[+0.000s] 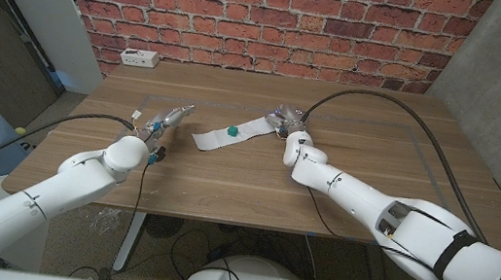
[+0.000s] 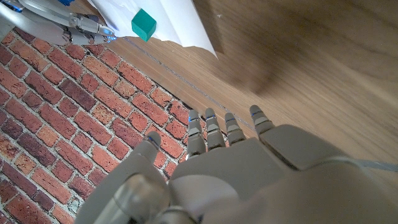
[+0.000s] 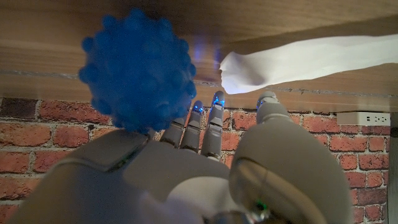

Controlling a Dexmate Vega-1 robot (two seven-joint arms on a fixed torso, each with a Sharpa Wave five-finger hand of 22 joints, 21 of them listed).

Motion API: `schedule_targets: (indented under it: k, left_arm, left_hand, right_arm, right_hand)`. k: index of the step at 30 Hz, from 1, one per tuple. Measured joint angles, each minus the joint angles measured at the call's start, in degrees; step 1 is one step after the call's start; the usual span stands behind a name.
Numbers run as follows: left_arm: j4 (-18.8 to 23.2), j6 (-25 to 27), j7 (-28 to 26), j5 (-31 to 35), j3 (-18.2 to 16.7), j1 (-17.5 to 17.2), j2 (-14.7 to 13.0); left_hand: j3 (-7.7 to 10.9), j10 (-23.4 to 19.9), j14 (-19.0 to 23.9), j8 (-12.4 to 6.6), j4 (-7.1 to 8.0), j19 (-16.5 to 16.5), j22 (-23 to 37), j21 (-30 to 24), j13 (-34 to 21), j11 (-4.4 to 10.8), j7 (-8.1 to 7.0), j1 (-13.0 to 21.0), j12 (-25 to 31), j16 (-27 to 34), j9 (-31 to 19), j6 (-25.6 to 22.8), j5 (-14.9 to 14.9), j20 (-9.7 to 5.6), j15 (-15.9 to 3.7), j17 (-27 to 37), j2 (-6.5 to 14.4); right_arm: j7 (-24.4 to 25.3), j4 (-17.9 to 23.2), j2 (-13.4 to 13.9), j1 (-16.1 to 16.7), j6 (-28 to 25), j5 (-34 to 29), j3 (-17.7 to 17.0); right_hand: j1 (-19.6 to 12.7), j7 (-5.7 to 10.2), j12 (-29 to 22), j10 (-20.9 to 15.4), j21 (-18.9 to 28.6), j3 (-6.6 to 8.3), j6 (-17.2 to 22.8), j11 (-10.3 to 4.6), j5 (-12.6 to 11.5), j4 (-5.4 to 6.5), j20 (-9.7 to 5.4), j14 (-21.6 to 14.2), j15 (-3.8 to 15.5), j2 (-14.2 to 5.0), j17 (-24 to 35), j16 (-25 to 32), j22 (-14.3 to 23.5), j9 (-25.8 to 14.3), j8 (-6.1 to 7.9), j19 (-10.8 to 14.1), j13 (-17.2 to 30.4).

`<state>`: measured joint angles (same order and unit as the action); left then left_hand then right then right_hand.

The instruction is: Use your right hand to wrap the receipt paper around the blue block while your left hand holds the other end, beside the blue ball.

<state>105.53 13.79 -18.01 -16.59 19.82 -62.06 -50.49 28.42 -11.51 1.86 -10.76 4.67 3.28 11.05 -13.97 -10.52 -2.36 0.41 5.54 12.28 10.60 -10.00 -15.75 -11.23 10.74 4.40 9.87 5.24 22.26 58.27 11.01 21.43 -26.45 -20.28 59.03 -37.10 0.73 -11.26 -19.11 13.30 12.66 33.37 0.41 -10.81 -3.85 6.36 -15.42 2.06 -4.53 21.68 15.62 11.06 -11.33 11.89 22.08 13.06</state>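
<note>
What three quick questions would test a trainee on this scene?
1. True or false: the block sits on the paper.
2. Which is nearer the paper? A: left robot hand. B: right robot hand.
3. Fill in: the left robot hand holds ____.
Key: 1 true; 2 B; 3 nothing.

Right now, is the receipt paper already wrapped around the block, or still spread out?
Spread out. The receipt paper lies as a flat strip on the table, with the small block sitting on top, uncovered.
</note>
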Motion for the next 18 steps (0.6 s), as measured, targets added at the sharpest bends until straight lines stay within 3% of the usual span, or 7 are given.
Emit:
schedule_targets:
  k: [4, 7, 14, 18]
  left_arm:
    - [0.12, 0.13, -0.07, -0.02, -0.05, -0.01, -0.02]
    - [0.17, 0.26, -0.23, -0.06, -0.11, -0.07, -0.03]
    - [0.19, 0.60, -0.31, -0.23, -0.13, -0.09, -0.02]
    - [0.11, 0.68, -0.32, -0.29, -0.12, 0.02, 0.08]
  left_hand:
    - [0.00, 0.00, 0.00, 0.00, 0.00, 0.00, 0.00, 0.00, 0.00, 0.00, -0.14, 0.00, 0.00, 0.00, 0.00, 0.14, 0.00, 0.00, 0.00, 0.00, 0.00]
    - [0.00, 0.00, 0.00, 0.00, 0.00, 0.00, 0.00, 0.00, 0.00, 0.00, -0.22, 0.00, 0.00, 0.00, 0.00, 0.21, 0.00, 0.00, 0.00, 0.00, 0.00]
    - [0.00, 0.00, 0.00, 0.00, 0.00, 0.00, 0.00, 0.23, 0.00, 0.00, -0.21, 0.00, -0.22, 0.00, 0.00, 0.21, 0.00, 0.00, 0.00, 0.00, 0.00]
    - [0.00, 0.00, 0.00, 0.00, 0.00, 0.00, 0.00, 0.23, 0.00, 0.00, -0.21, 0.00, -0.22, 0.00, 0.00, 0.21, 0.00, 0.00, 0.00, 0.00, 0.00]
  right_arm:
    - [-0.28, -0.79, -0.21, -0.39, 0.33, 0.63, 0.21]
    - [-0.24, -1.35, -0.26, -0.61, 0.95, 1.04, 0.35]
    - [1.17, -2.24, -0.20, -0.66, 2.57, 1.20, 0.87]
    - [2.36, -2.53, -0.02, -0.56, 4.03, 1.12, 1.11]
  right_hand:
    - [0.00, -0.27, -0.29, -0.28, 0.01, -0.21, 2.37, -0.18, -0.01, -0.21, 0.00, 0.00, 0.00, 0.00, 0.00, 0.00, 0.09, 0.01, 0.99, 0.00, 0.00]
    - [-0.66, -0.43, -0.66, -1.73, 0.02, 0.19, 4.52, -0.41, -0.46, -1.49, 0.00, -0.83, 0.29, -0.25, -0.12, 0.00, 0.17, -0.28, 1.84, 0.00, 0.00]
    - [-6.81, -0.31, -1.13, -3.86, 0.06, 1.73, 8.97, -1.55, -1.52, -5.07, -0.33, -3.46, 0.32, 0.35, -0.70, 0.72, -0.07, -0.54, 3.65, 0.77, -0.15]
    - [-11.61, -0.17, -1.55, -5.91, 0.69, 3.00, 13.00, -2.37, -2.56, -6.34, -0.86, -5.21, 0.38, 0.29, -0.97, 1.26, -0.28, -1.34, 6.13, 2.13, -0.29]
